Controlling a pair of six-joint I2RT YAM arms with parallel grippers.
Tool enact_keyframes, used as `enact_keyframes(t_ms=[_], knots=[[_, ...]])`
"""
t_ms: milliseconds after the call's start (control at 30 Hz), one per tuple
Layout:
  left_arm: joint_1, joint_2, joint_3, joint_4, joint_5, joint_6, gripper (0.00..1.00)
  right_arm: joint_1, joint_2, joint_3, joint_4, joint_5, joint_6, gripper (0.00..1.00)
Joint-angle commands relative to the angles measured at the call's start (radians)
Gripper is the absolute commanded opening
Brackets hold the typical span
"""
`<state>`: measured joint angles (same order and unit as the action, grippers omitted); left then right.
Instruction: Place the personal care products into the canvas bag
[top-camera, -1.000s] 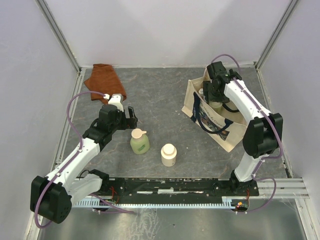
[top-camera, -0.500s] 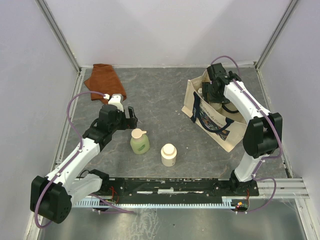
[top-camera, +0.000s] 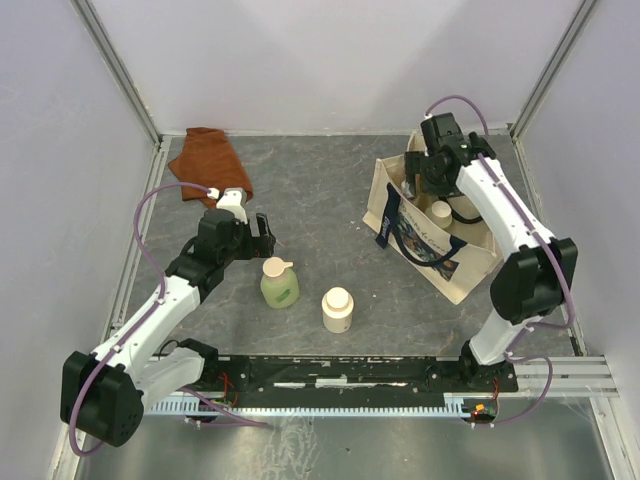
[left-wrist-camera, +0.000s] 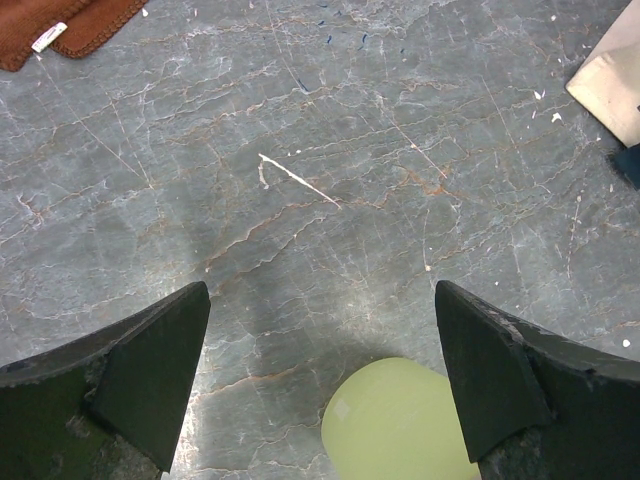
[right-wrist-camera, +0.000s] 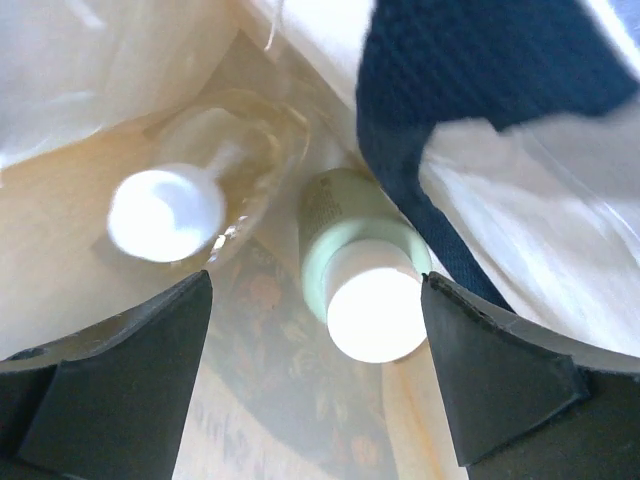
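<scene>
The cream canvas bag (top-camera: 462, 262) with navy handles stands open at the right. Inside it, the right wrist view shows the pale green cream-capped bottle (right-wrist-camera: 365, 270) and the clear amber bottle (right-wrist-camera: 170, 205), both upright. My right gripper (top-camera: 432, 172) is open and empty just above the bag's mouth (right-wrist-camera: 318, 385). The pale green bottle with the cream spout cap (top-camera: 279, 283) and the cream-white round-capped bottle (top-camera: 337, 310) stand on the table. My left gripper (top-camera: 258, 236) is open and empty just behind the spout bottle (left-wrist-camera: 400, 425), which shows low between its fingers.
A rust-brown folded cloth (top-camera: 208, 160) lies at the back left and shows in the left wrist view (left-wrist-camera: 70, 25). A navy bag handle (right-wrist-camera: 480, 100) hangs across the bag's opening. Walls and metal rails close in the table on three sides.
My right gripper has lifted up and back out of the bag, leaving the pale green cream-capped bottle standing inside. The left arm has barely moved.
</scene>
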<state>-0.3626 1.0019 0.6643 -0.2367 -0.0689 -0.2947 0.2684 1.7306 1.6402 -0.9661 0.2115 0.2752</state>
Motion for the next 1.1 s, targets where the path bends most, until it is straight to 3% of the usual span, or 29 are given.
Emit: enact_keyframes(t_ms=[0, 167, 400, 800, 1067], knots=[[-0.006, 0.004, 0.001, 0.041, 0.008, 0.0, 0.99, 0.014, -0.136, 0.101, -0.042, -0.034, 0.004, 0.93], [-0.007, 0.009, 0.003, 0.043, 0.003, -0.001, 1.0, 0.096, -0.186, 0.204, -0.135, -0.016, -0.007, 0.95], [-0.006, 0.022, 0.007, 0.019, -0.042, -0.001, 1.0, 0.363, -0.201, 0.259, -0.184, 0.089, 0.026, 1.0], [-0.006, 0.031, 0.011, 0.02, -0.038, -0.004, 1.0, 0.752, -0.189, 0.069, -0.131, 0.117, 0.161, 1.0], [-0.006, 0.028, 0.011, 0.019, -0.037, -0.003, 0.99, 0.86, -0.155, -0.062, -0.108, 0.089, 0.272, 1.0]])
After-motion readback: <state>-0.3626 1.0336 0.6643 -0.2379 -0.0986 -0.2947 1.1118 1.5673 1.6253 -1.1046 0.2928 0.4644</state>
